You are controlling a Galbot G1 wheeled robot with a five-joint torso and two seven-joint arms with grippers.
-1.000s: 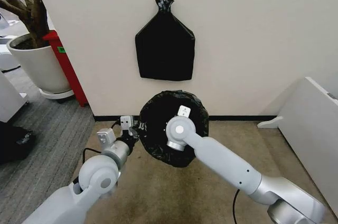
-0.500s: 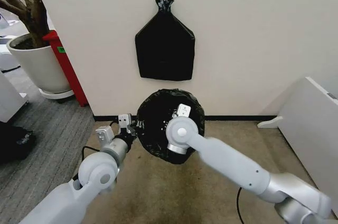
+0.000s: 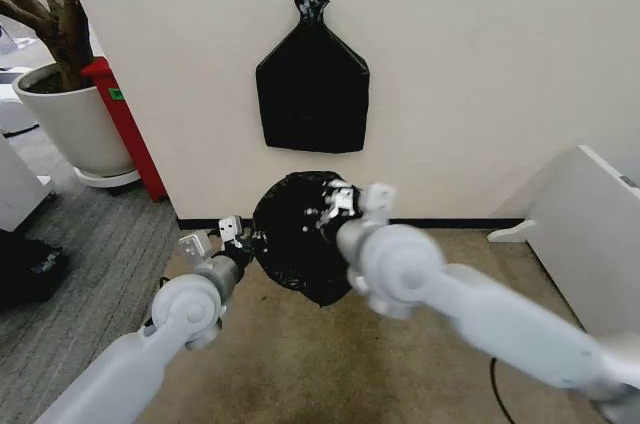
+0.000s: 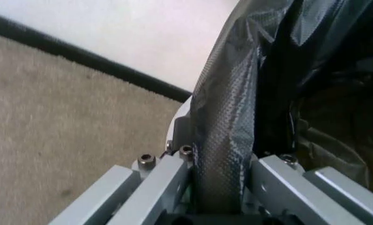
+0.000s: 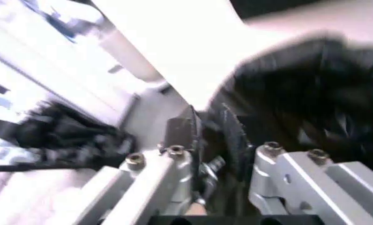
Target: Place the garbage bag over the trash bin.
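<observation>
Since a second ago: the right arm has swung up and toward the head camera, its gripper going from inside the bag to well above its mouth; the bag's mouth has shifted slightly to the left.
Garbage bag (image 3: 300, 244): on the floor against the wall, spread as a dark round mouth, draped over what must be the trash bin.
Trash bin (image 4: 179, 121): a pale sliver beside the plastic in the left wrist view.
Left gripper (image 3: 232, 234): at the bag's left edge, jaws pinched on a fold of film.
Right gripper (image 3: 341, 201): above the bag's open mouth; fingers straddle black plastic, grip too blurred to judge.
Key relation: the two grippers sit on roughly opposite sides, the left holding the mouth's edge, the right above the mouth.
Views: the left wrist camera shows the clamped fold; the head camera shows the whole mouth.
Behind: a knotted black bundle (image 3: 312, 84) hangs on the wall.
</observation>
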